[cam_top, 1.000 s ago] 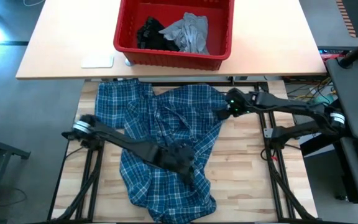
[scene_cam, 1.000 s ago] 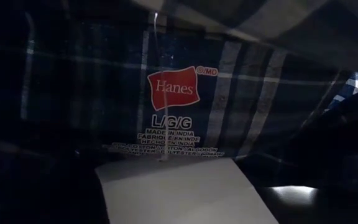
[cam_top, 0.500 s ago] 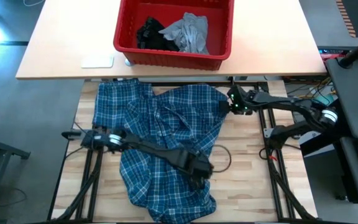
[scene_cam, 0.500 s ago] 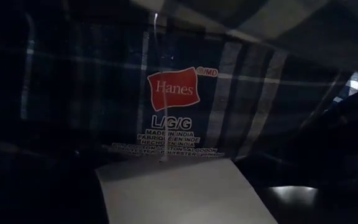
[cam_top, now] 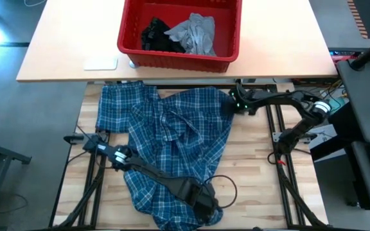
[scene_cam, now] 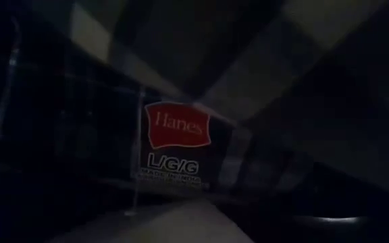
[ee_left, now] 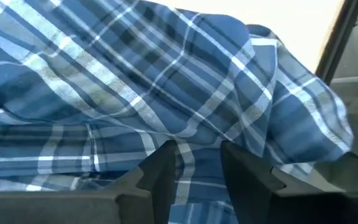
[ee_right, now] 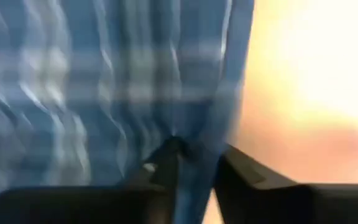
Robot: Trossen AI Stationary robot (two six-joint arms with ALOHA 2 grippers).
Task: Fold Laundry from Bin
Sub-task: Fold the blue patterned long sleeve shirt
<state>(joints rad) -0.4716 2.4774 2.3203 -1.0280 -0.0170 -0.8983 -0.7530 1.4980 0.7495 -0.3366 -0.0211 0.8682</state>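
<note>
The blue-and-white plaid shirt (cam_top: 172, 141) lies spread and rumpled on the wooden table (cam_top: 255, 167); its near hem (cam_top: 185, 218) reaches the front edge. My left gripper (cam_top: 204, 204) is down on the shirt's near right part, partly open. My right gripper (cam_top: 232, 102) is at the shirt's far right edge, shut on it. The red bin (cam_top: 180, 58) stands on the far table, holding a light grey T-shirt (cam_top: 198, 33) and a black garment (cam_top: 156, 33). In the low view, dark plaid cloth with a red label (scene_cam: 176, 125) fills the picture. My left gripper (ee_left: 197, 171) has its two fingers at the plaid cloth, coming steeply from above. Whether any cloth is between them, one layer or several, I cannot tell. Around them the shirt lies slack on the table. My right gripper (ee_right: 194, 165) pinches the shirt's far right edge (ee_right: 197, 134) between its two fingers, slanting down from the table's right side. The cloth beyond the fingers rests on the table.
A white flat pad (cam_top: 101, 62) lies on the far table left of the bin. A thin dark cable (cam_top: 227, 189) loops over the bare wood right of my left gripper. Bare tabletop shows right of the shirt.
My left gripper has travelled over the shirt toward the table's near edge and tipped steeper down onto the cloth. My right gripper has sunk and shifted slightly toward the table's far side, onto the shirt's edge. In the low view the labelled cloth has shifted and darkened.
</note>
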